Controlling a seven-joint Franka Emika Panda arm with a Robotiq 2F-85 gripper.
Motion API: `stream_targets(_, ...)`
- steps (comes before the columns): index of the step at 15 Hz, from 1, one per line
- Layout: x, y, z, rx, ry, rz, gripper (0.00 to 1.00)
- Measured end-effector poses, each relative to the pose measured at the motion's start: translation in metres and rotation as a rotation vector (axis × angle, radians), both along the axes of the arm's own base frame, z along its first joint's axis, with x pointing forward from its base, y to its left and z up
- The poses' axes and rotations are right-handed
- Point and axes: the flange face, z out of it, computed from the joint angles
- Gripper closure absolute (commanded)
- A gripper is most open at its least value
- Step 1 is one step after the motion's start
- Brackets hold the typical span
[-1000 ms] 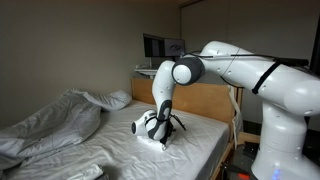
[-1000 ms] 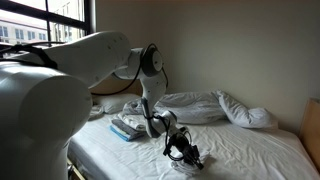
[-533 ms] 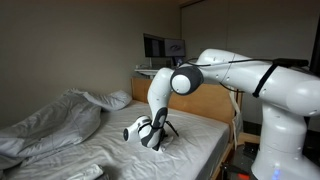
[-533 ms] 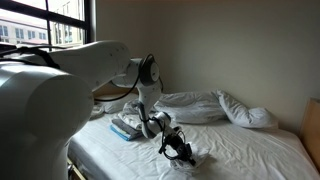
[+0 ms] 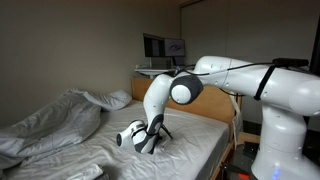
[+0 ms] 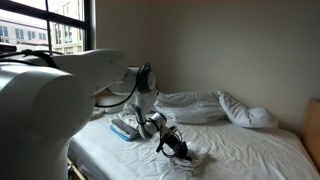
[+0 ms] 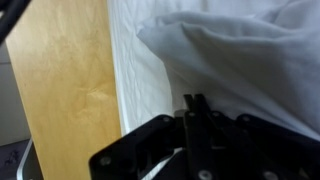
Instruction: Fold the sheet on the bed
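Thin matt fabric, creased: small white thin cloth sheet (image 7: 235,55). Matt cloth, fine ribbed texture: white fitted mattress cover of bed (image 7: 140,95). Smooth wood, faint sheen, grain visible: light brown wooden headboard (image 7: 65,90). Matt hard casing: black gripper (image 7: 192,100). Glossy smooth shell: white robot arm (image 5: 290,95). Matt rumpled cloth: grey-white duvet (image 5: 55,122).

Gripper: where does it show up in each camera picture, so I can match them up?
In an exterior view: the gripper is lower centre, low against the bed.
In an exterior view: lower centre, bed beneath.
Wrist view: bottom centre, shut.
Shared landmark: the bed's white cover.
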Motion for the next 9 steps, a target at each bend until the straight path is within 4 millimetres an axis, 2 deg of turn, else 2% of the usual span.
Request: stream_targets(9, -0.0004, -0.0045, 0.0045, -0.013, 0.008, -0.006, 0.93)
